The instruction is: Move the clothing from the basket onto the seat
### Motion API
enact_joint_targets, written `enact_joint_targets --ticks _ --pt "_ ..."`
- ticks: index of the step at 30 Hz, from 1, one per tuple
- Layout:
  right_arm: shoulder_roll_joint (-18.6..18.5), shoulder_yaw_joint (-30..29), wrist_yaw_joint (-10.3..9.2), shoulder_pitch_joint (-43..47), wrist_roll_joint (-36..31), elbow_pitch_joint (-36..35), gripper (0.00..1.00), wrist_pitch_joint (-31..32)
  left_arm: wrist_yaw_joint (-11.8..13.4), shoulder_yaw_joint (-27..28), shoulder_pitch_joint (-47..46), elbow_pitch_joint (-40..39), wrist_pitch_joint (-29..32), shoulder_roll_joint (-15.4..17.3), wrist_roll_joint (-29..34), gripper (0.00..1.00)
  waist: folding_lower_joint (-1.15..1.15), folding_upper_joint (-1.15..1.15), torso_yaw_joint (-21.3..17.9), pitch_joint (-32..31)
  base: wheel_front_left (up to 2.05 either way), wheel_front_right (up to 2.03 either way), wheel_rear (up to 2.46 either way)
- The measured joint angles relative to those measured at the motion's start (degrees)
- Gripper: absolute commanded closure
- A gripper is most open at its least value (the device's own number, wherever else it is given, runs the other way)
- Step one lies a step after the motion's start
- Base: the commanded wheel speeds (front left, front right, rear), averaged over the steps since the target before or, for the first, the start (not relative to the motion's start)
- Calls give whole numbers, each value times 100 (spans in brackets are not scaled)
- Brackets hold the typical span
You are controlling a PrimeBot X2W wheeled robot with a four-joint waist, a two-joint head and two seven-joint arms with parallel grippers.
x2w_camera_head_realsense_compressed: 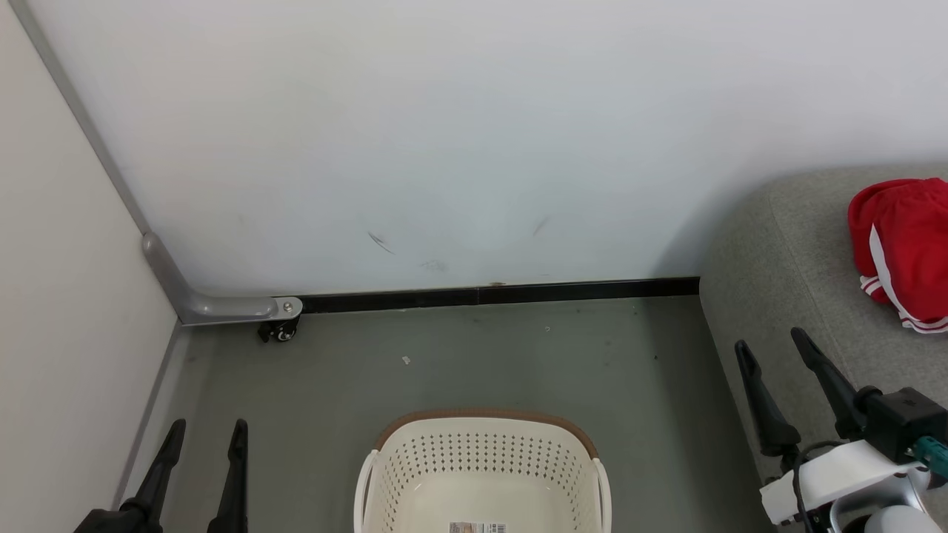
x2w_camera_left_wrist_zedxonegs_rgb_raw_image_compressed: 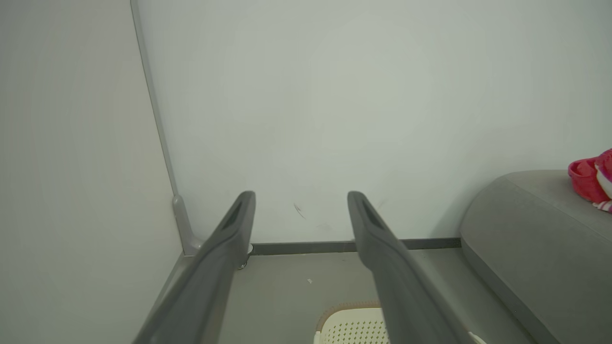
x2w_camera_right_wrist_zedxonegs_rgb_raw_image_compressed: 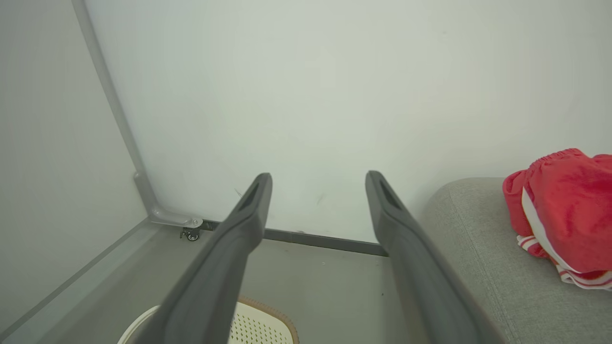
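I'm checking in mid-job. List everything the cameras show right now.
basket: one, cream with brown rim, on the floor in front of the robot; no clothing in the part that shows
label: one, paper, on the basket's bottom
clothing: one heap, red with white stripes, on the sofa at right; number of pieces unclear
sofa: one, grey, right of the basket
scrap: one, white, on the floor beyond the basket
caster wheel: one, black, under a grey metal foot in the left corner
skirting strip: one, black, along the wall's foot
left gripper: one, dark, lower left, open, empty
right gripper: one, dark, by the sofa's edge, open, empty
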Motion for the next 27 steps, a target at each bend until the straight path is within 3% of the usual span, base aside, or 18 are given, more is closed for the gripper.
enact_joint_targets --ticks 14,15,21,27 --pt "62 -20 0 102 -36 -75 0 0 -127 112 0 33 0 -120 102 0 0 0 17 -27 0 0 0" --pt "70 -15 -3 104 -34 -46 100 1 -142 111 1 63 1 -131 100 100 0 0 19 -29 0 0 0" --pt "261 63 -3 367 -29 348 100 32 -142 -4 85 463 26 -386 94 100 0 0 19 -30 0 0 0" --pt "281 75 -3 436 219 408 100 34 -152 -20 125 525 80 -417 -164 100 0 0 20 -27 0 0 0"
